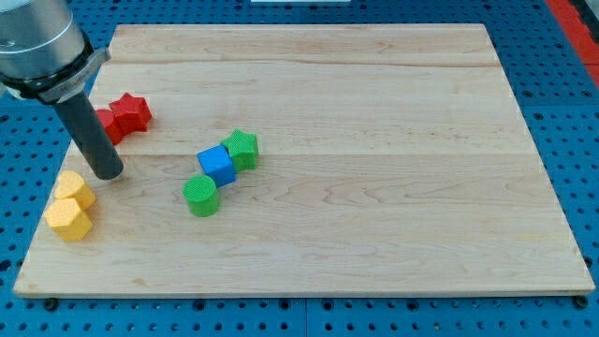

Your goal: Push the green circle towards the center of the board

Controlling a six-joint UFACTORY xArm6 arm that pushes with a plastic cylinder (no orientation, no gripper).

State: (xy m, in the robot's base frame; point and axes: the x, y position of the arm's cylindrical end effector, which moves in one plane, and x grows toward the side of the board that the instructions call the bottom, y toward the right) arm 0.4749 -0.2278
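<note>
The green circle [200, 196] lies on the wooden board [374, 140], left of the middle, touching the lower left corner of a blue cube [217, 165]. A green star [241, 149] sits against the cube's upper right. My tip [109, 173] rests on the board at the view's left, well to the left of the green circle and apart from it. It stands just above and right of the upper yellow block [75, 189].
A second yellow block [67, 218] lies below the first, near the board's left edge. A red star [131, 112] and another red block [109, 124], partly hidden behind the rod, lie at the upper left.
</note>
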